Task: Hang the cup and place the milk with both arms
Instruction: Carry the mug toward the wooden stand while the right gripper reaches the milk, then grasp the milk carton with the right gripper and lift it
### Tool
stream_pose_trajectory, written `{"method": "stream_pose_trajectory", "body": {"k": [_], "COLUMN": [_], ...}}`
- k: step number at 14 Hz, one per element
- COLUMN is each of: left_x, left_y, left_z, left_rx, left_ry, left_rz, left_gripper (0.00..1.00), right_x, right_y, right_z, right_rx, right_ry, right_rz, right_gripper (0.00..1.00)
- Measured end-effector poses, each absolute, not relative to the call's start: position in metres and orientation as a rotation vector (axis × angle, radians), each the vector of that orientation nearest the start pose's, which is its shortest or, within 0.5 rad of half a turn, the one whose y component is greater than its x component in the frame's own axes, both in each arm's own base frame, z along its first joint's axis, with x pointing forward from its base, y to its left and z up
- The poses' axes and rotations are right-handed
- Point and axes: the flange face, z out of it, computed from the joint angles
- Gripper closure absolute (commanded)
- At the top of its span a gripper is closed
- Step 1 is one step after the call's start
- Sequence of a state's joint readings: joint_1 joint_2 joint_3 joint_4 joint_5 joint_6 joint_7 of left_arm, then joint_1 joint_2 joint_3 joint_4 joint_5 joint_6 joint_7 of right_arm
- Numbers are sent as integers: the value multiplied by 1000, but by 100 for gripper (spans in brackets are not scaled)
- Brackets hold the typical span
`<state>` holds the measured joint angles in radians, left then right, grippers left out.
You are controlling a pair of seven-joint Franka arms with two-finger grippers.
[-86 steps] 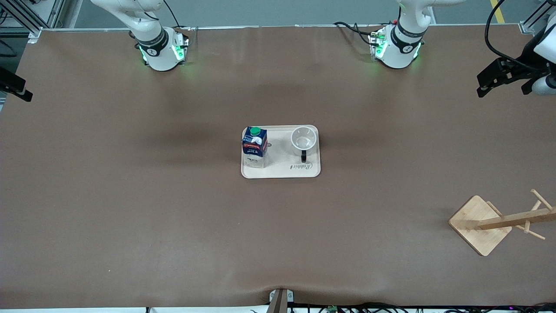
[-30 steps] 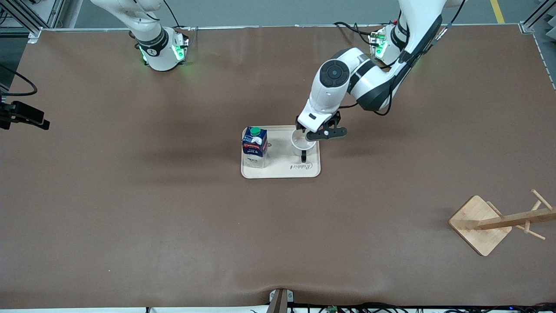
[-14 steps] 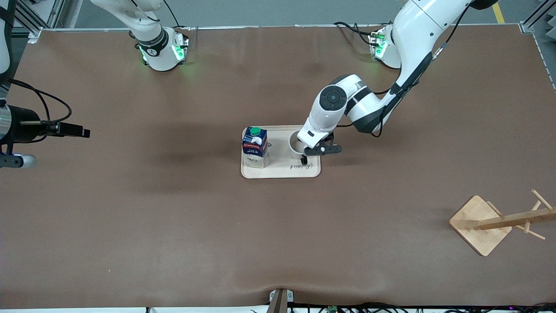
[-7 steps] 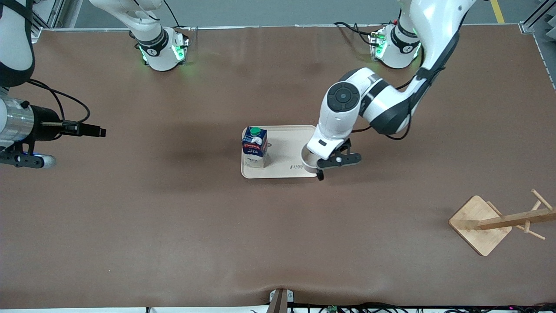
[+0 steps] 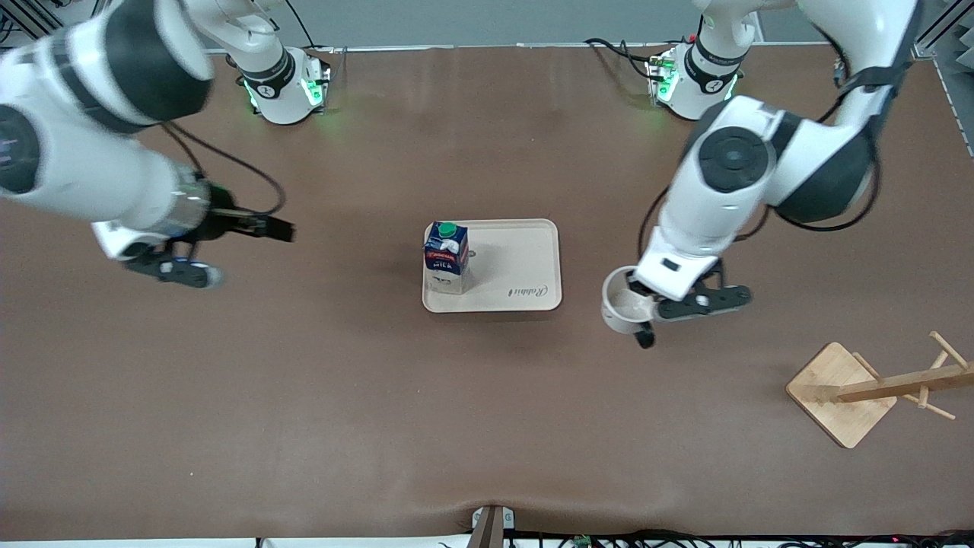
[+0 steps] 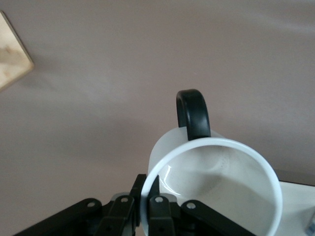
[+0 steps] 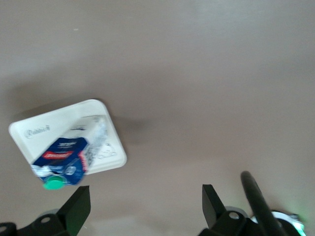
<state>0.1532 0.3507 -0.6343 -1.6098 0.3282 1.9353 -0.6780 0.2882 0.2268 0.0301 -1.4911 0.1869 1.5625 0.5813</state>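
Lifted off the tray (image 5: pixel 533 259), the cup (image 5: pixel 622 310) now hangs over bare brown worktop (image 5: pixel 304 396) toward the left arm's end, its rim pinched between the closed fingers (image 6: pixel 158 216) of the left gripper (image 5: pixel 647 308). Milk (image 5: pixel 446 256) stands upright on the tray. Over the worktop at its own end, the right gripper (image 5: pixel 183 266) has swung in with fingers (image 7: pixel 78 209) spread. A wooden rack (image 5: pixel 875 388) lies near the worktop's edge.

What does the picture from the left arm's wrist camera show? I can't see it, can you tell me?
The left gripper pinches the rim of the cup, a white mug with a black handle, up in the air over the brown table. A corner of a wooden base peeks in at one edge of the picture.
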Motion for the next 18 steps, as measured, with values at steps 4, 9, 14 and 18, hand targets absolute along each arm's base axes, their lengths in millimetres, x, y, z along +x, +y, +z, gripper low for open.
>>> {"method": "stream_pose_trajectory", "body": {"k": [4, 9, 14, 18], "left_x": [629, 639, 640, 638], "left_y": [-131, -33, 32, 76], "left_z": [501, 526, 528, 529], "left_rx": [-3104, -3083, -3021, -2973], "left_ry": [-31, 177, 456, 628], "left_rz": [-60, -38, -24, -15], "left_gripper": [100, 100, 100, 100], "right_x": [545, 528, 514, 507], "right_y": [337, 399, 429, 438], "right_z": [475, 413, 379, 365], "right_rx": [-2989, -3043, -3081, -3120], "right_ry": [441, 484, 511, 501], "right_rz": [256, 239, 197, 175], "right_gripper": [0, 0, 0, 23]}}
